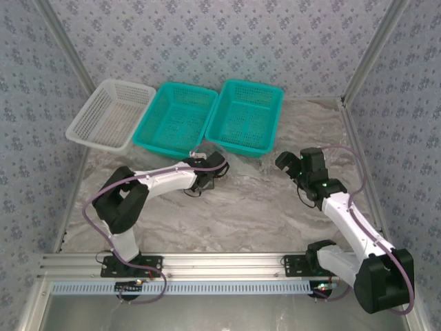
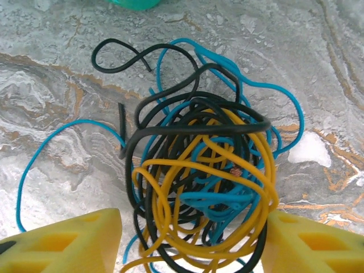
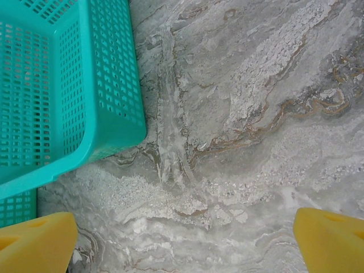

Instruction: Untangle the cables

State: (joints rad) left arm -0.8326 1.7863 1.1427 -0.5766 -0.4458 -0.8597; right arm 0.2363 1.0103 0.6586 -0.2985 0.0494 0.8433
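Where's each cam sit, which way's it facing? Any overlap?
Top external: above and behind the bases, looking down over the table; left arm and right arm show whole.
Left wrist: on the left arm, looking down at the cables; left gripper at bottom edge.
Right wrist: on the right arm, looking down at table beside a teal basket; right gripper at bottom edge.
Shared: top external and right wrist, that basket; top external and left wrist, the cables.

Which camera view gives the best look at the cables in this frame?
The left wrist view: the cables sit close up, black, blue and orange-yellow strands distinct, between the fingers of the left gripper. The top external view has the cables almost all hidden under that gripper.
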